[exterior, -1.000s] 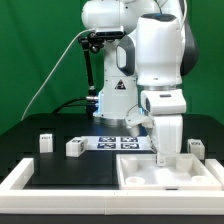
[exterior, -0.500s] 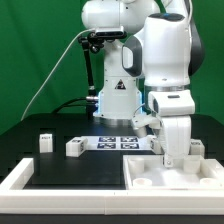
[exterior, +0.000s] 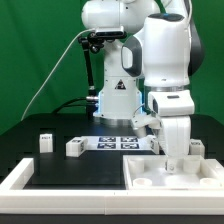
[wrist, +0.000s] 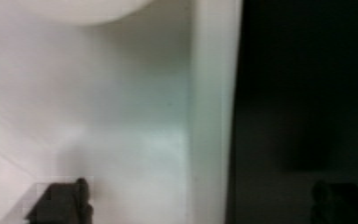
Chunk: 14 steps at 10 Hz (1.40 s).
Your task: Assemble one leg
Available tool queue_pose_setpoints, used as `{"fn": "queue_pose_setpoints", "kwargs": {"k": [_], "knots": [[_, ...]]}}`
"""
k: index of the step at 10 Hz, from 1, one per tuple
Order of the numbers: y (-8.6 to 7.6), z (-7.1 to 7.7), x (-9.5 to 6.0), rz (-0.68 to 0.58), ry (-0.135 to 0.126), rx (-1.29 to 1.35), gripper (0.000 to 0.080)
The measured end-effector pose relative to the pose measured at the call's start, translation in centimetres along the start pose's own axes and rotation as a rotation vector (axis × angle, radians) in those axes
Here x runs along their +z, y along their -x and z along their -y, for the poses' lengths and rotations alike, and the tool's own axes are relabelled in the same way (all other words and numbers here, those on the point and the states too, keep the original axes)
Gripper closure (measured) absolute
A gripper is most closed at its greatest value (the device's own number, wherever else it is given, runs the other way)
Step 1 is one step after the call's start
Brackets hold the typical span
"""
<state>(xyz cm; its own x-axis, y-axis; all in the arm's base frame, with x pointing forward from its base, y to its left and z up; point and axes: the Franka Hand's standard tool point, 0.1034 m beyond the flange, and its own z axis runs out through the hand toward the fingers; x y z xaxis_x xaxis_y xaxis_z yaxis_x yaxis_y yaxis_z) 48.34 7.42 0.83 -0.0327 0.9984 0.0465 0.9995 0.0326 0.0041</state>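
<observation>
My gripper (exterior: 172, 158) hangs low over the far edge of the large white rimmed panel (exterior: 165, 178) at the exterior view's right. In the wrist view my two dark fingertips (wrist: 60, 201) stand wide apart, so the gripper (wrist: 202, 202) is open and holds nothing. Between them lies the panel's white surface and its edge (wrist: 208, 120) against the black table. One leg (exterior: 197, 148) sits just right of the gripper and is partly hidden by it. Two more legs (exterior: 74, 147) (exterior: 45, 141) stand on the black table at the left.
The marker board (exterior: 120, 142) lies flat behind the panel, in front of the robot base (exterior: 115, 100). A white raised border (exterior: 20, 180) runs along the table's front left. A black cable (exterior: 55, 70) hangs at the back left.
The arm has shifted towards the exterior view's right, mostly in the first half second. The gripper now stands closer to the leg on the right. The legs have not moved.
</observation>
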Motion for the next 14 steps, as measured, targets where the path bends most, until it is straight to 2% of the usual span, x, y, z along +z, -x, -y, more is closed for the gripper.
{"fn": "queue_pose_setpoints", "kwargs": {"k": [4, 5, 7, 9, 11, 13, 14], "knots": [[0.0, 0.0, -0.1, 0.0, 0.001, 0.0, 0.0151], [-0.4, 0.1, -0.8, 0.004, 0.007, 0.031, 0.0151], [-1.9, 1.0, -4.5, 0.021, 0.05, 0.088, 0.0151], [-2.0, 1.7, -6.0, 0.028, 0.07, 0.118, 0.0151], [-2.0, 1.8, -5.5, 0.025, 0.062, 0.121, 0.0151], [-2.2, 1.9, -5.4, 0.008, 0.063, 0.366, 0.0151], [-2.6, 2.8, -4.9, -0.012, 0.06, 0.519, 0.0151]]}}
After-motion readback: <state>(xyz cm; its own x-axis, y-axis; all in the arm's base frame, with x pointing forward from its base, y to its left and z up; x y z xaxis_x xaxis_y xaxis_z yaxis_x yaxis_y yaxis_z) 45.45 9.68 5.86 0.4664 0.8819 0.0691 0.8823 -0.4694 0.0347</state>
